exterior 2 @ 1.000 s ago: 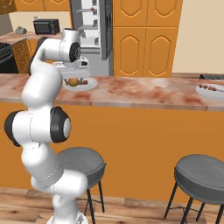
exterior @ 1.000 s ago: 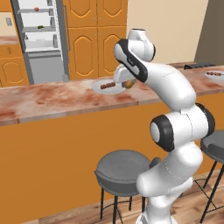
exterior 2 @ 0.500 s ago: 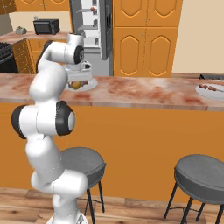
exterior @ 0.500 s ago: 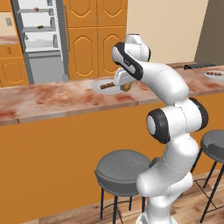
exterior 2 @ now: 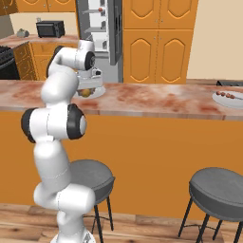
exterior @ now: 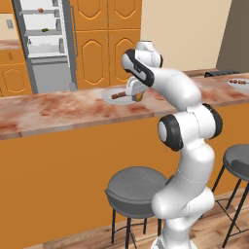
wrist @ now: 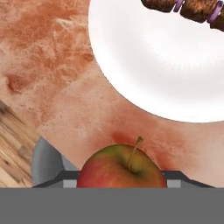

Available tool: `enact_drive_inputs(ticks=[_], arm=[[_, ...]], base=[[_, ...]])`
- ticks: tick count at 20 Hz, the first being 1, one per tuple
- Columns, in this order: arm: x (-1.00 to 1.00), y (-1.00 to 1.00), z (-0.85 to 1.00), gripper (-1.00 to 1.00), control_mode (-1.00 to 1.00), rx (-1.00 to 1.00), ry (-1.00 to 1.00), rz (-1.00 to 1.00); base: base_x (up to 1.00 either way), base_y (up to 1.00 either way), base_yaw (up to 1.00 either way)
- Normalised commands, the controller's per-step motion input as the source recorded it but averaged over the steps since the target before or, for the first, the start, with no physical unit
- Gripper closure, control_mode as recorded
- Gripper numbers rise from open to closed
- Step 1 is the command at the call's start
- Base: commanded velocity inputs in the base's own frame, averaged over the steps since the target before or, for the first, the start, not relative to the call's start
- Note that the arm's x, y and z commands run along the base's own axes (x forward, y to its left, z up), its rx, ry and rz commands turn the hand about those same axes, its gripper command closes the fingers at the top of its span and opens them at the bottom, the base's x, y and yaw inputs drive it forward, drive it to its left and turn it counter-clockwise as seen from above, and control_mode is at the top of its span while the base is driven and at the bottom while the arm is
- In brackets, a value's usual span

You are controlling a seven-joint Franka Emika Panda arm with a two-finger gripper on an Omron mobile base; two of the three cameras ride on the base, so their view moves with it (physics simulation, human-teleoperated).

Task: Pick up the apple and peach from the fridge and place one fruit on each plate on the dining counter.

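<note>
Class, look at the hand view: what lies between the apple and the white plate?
Only bare marbled counter top separates the apple from the plate in the hand view; nothing else lies there.

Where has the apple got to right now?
The apple is in the robot's claw, held over the reddish counter just beside the near edge of the white plate that already carries a skewer.

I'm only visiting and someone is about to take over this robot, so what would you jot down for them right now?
Claw: shut on the apple, held over the dining counter at the edge of the near plate.
That plate holds only a skewer; a second plate sits far along the counter.
Fridge open.
Done: apple fetched.
Left: set it on a plate, then fetch the peach for the other.
</note>
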Motion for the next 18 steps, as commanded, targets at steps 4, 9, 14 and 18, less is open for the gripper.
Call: enact_drive_inputs(ticks=[4, 9, 14, 18], arm=[[0.29, 0.00, -0.14, 1.00, -1.00, 0.00, 0.01, 0.03], [0.30, 0.00, -0.06, 1.00, -1.00, 0.00, 0.04, 0.02], [0.30, 0.01, -0.05, 1.00, -1.00, 0.00, 0.05, 0.01], [0.33, 0.07, -0.01, 1.00, -1.00, 0.00, 0.06, 0.00]], base=[[0.00, 0.00, 0.00], [0.00, 0.00, 0.00], [0.00, 0.00, 0.00], [0.00, 0.00, 0.00]])
